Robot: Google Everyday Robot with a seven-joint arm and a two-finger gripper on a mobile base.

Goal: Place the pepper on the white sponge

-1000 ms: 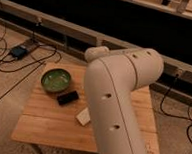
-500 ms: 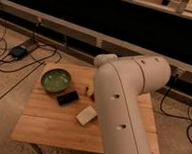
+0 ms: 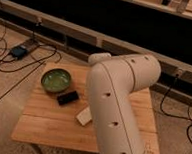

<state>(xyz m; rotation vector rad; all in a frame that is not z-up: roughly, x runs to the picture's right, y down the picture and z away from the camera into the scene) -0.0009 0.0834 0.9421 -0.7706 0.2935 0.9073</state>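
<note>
The white sponge, a whitish-cream block, lies on the wooden table just left of my arm, which partly covers its right end. The arm's large cream upper link and elbow fill the middle of the camera view. My gripper is not in view; it is somewhere behind or below the arm's bulk. The pepper is hidden or out of view.
A green bowl stands at the table's back left. A flat black rectangular object lies between the bowl and the sponge. Cables and a small device lie on the floor at left. A dark wall with rails runs behind.
The arm's bulk shifted right, then slightly back left, so it again covers a bit more of the sponge. The bowl, black object and sponge have not moved.
</note>
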